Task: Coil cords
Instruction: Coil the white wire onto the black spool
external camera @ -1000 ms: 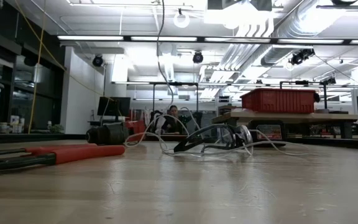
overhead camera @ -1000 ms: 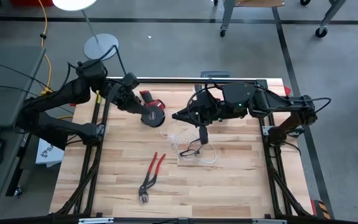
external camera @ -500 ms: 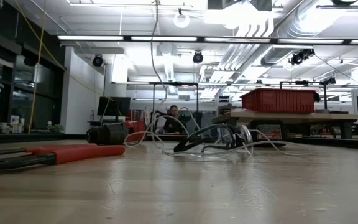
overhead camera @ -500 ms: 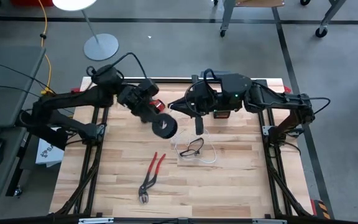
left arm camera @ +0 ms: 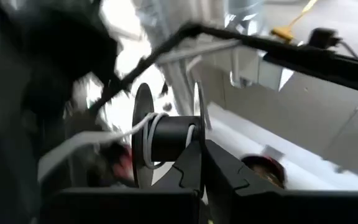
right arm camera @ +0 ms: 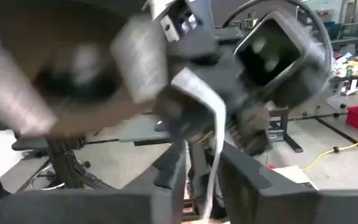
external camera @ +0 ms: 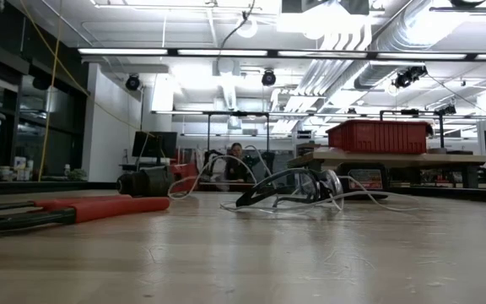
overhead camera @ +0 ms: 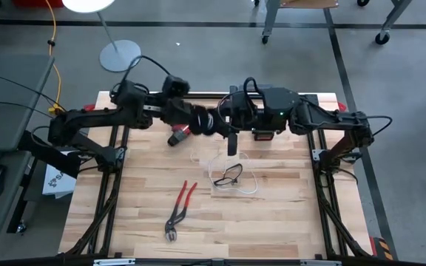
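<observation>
My left gripper is shut on the small black spool, which has a few turns of white cord on it and is held above the table's far middle. My right gripper is right beside it, slightly open around the white cord. The rest of the cord lies in a loose tangle on the table below and also shows in the low view. The strand between the spool and my right gripper is blurred. My left gripper pinches one round flange of the spool at its rim between its two fingers. The spool is lifted clear of the table with its axle lying across the fingers. My right gripper has the white cord between its two fingers, one strand. The cord runs on past the fingers, and the free length hangs down to the tangle on the table.
Red-handled pliers lie on the table toward the near left and also show in the low view. A red and black object lies under my left arm. A person sits in the room beyond the table.
My left gripper has carried the spool in a swing from the table's far left, first toward the near edge, then up and right until it is beside my right gripper. My right gripper has drawn back toward the far edge, keeping the cord between its fingers.
</observation>
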`<state>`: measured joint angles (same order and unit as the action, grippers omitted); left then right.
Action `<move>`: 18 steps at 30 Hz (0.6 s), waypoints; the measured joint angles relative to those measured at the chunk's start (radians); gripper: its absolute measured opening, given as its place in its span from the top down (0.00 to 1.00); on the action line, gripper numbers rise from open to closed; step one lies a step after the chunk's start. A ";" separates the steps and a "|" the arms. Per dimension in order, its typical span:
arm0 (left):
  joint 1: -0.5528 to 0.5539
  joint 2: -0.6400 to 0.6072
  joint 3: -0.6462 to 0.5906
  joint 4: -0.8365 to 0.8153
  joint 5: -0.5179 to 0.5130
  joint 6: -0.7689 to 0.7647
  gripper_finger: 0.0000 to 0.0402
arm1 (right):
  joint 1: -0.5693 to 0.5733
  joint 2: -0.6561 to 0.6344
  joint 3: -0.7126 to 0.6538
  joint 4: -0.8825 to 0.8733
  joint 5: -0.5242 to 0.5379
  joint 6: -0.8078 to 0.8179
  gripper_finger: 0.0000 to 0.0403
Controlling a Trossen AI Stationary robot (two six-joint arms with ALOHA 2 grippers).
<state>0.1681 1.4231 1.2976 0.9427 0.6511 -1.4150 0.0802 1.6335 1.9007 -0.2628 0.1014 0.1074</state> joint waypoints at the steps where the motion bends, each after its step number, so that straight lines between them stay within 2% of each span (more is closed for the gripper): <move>1: 0.005 0.000 0.000 0.015 -0.021 0.031 1.00 | 0.000 0.005 0.000 0.006 0.001 0.000 0.78; 4: 0.015 0.001 0.000 0.065 -0.082 0.106 1.00 | 0.000 0.009 0.000 0.014 0.003 0.008 0.74; 10: 0.029 0.000 0.002 0.125 -0.193 0.239 1.00 | 0.001 0.028 0.000 0.022 0.008 0.015 0.73; 18: 0.029 -0.002 0.080 0.132 -0.205 0.397 1.00 | 0.005 0.059 0.000 0.017 0.064 -0.001 0.73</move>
<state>0.1972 1.4216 1.3776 1.0748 0.4460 -1.0183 0.0856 1.6920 1.9007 -0.2453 0.1651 0.1062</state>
